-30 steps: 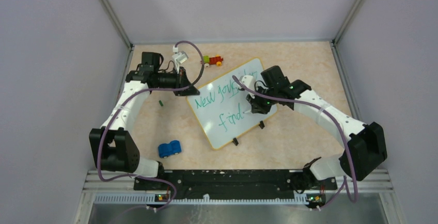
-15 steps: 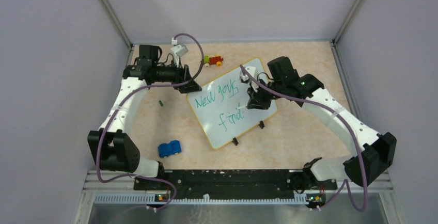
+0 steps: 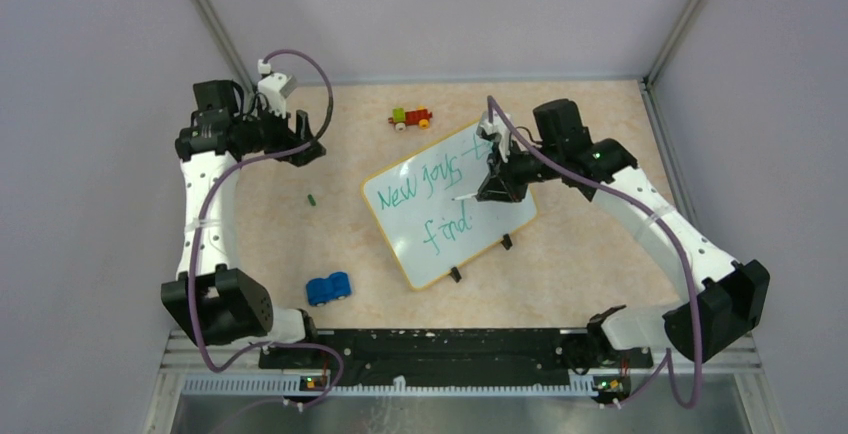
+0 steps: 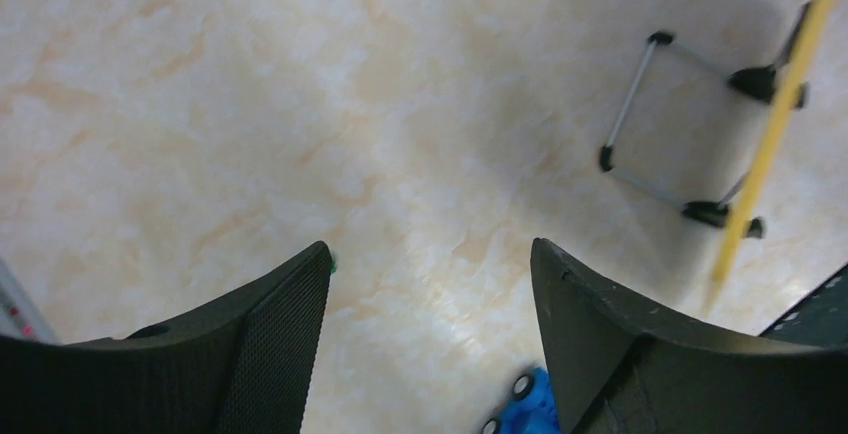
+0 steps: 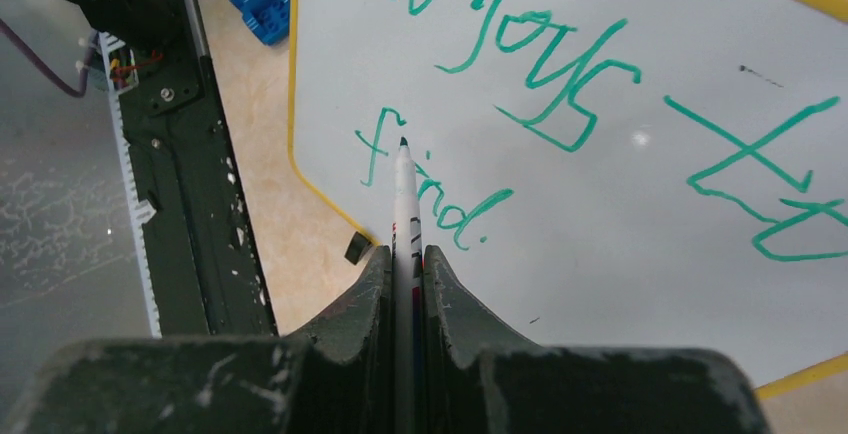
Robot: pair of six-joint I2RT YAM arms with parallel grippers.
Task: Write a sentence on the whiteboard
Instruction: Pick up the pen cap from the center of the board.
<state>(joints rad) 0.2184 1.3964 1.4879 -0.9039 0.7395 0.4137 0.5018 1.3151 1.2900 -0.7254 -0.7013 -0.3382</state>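
The whiteboard (image 3: pixel 495 219) lies tilted on the table's middle, propped on a wire stand (image 4: pixel 650 124). The sentence (image 3: pixel 405 194) runs in green across two lines, reading "New joys to" above "find." (image 5: pixel 455 219). My right gripper (image 3: pixel 490 186) hovers over the board's right half, shut on a white marker (image 5: pixel 405 204). The marker's green tip points near "find". My left gripper (image 3: pixel 305 144) is off at the back left, apart from the board. Its jaws (image 4: pixel 430 249) stand open with only table between them. The board's yellow rim (image 4: pixel 775 124) shows at that view's right.
A small toy train (image 3: pixel 411 116) sits behind the board, a blue toy car (image 3: pixel 328 287) at the front left, and a tiny green cap (image 3: pixel 311 198) left of the board. Two black clips (image 3: pixel 456 274) hold the board's near edge. Enclosure walls stand on three sides.
My left gripper opened at the board's back-left corner and pulled away to the left. My right gripper rose over the board with the marker.
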